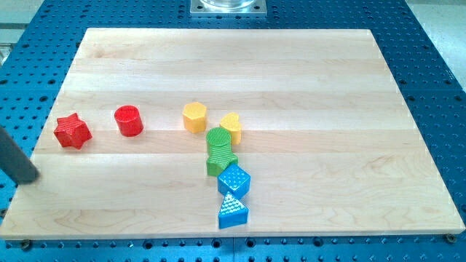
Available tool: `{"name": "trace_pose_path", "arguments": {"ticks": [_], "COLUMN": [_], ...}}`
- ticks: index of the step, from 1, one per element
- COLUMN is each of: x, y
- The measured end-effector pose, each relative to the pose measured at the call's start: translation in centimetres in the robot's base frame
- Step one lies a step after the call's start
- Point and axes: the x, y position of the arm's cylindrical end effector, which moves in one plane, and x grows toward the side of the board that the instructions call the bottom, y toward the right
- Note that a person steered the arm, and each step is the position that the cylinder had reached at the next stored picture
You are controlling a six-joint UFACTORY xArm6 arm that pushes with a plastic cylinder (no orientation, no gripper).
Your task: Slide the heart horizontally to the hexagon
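Note:
The yellow heart [232, 125] sits near the board's middle, just right of the yellow hexagon [194, 116], with a small gap between them. The heart touches the green cylinder [218, 138] below it. My tip [29, 178] is at the view's far left edge of the board, below and left of the red star [72, 131], far from the heart and hexagon.
A red cylinder [129, 120] stands right of the red star. Below the green cylinder, a green star-like block [220, 161], a blue cube [234, 180] and a blue triangle [232, 210] form a column toward the view's bottom. The wooden board [328, 87] lies on a blue perforated table.

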Motion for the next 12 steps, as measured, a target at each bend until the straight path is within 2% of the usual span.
{"name": "trace_pose_path", "arguments": {"ticks": [3, 4, 7, 8, 9, 10, 12], "x": [-1.2, -2.5, -5.3, -7.4, -7.4, -8.3, -14.9], "y": [20.8, 23.9, 22.2, 22.5, 25.3, 25.7, 29.9]}}
